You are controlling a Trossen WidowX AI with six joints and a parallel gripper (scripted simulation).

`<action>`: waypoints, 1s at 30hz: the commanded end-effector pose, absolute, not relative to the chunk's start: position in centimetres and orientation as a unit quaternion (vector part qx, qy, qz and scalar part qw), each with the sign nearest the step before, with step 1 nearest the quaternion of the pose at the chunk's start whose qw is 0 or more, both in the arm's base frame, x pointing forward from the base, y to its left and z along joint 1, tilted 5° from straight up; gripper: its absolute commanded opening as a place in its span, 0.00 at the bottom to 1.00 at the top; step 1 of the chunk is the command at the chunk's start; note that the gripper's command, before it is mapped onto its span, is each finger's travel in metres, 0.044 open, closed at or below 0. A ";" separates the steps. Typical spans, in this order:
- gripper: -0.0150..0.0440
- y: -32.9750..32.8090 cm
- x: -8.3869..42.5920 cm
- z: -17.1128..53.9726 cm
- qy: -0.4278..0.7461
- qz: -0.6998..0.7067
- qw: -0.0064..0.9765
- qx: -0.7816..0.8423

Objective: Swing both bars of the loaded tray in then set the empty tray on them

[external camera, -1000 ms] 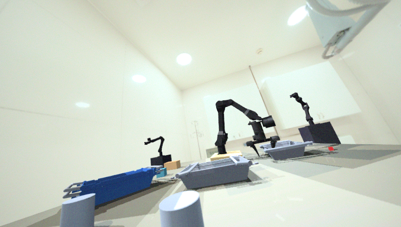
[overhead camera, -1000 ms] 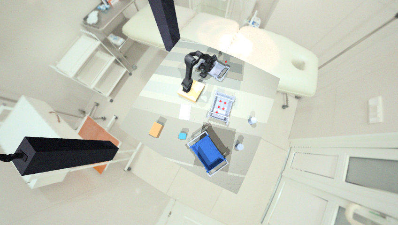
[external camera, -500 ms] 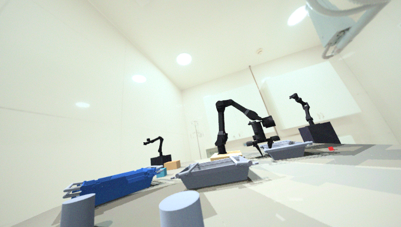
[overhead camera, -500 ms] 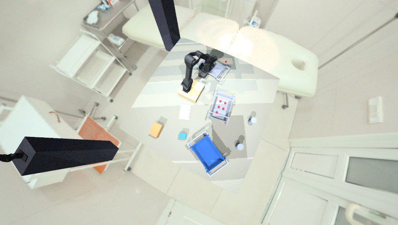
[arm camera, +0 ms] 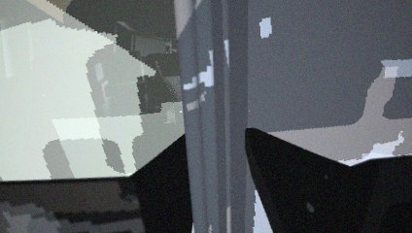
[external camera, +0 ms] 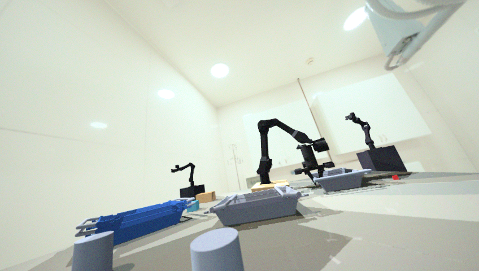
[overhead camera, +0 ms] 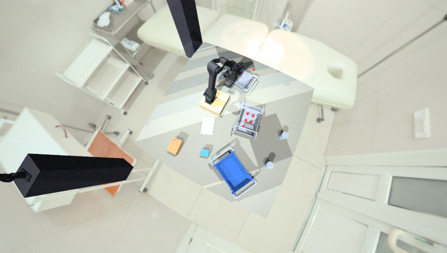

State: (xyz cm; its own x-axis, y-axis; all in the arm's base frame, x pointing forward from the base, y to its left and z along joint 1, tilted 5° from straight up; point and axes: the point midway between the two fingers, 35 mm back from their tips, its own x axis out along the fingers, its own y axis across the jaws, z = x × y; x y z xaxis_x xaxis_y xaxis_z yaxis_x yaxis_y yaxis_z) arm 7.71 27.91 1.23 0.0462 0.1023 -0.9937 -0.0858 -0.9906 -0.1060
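Observation:
The loaded grey tray (overhead camera: 258, 123) (external camera: 262, 213) stands mid-table with several red blocks inside. Its two wire bars (external camera: 229, 201) (external camera: 280, 191) appear swung in across its top, one near each end. The empty grey tray (overhead camera: 246, 80) (external camera: 342, 182) (arm camera: 214, 165) stands on the table beyond the arm's base. My gripper (overhead camera: 233, 78) (external camera: 317, 179) (arm camera: 221, 139) is down at that tray's long side. In the wrist view its fingers are shut on the side wall, one tip outside and one inside, both against it. The arm hides part of this tray in the top view.
A blue tray (overhead camera: 233, 172) (external camera: 144, 219) stands at the opposite side. Two grey cylinders (overhead camera: 283, 135) (overhead camera: 269, 164) stand near an edge. An orange block (overhead camera: 175, 145), a cyan block (overhead camera: 204, 153) and a white pad (overhead camera: 207, 126) lie about. A loose red block (overhead camera: 253, 69) (external camera: 395, 177) lies beyond the empty tray.

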 end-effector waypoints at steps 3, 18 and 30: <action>0.37 27.7 7.7 1.2 -0.003 0.690 0.064 -0.721; 0.25 27.7 7.6 5.3 -0.003 0.690 0.064 -0.721; 0.25 27.0 7.4 9.2 -0.003 0.690 0.064 -0.721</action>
State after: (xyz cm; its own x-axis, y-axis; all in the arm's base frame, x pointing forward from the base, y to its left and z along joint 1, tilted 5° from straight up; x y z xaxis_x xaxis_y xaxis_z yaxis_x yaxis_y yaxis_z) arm 7.19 26.43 7.97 0.0373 0.0587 -0.9976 -0.0817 -0.9947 -0.0616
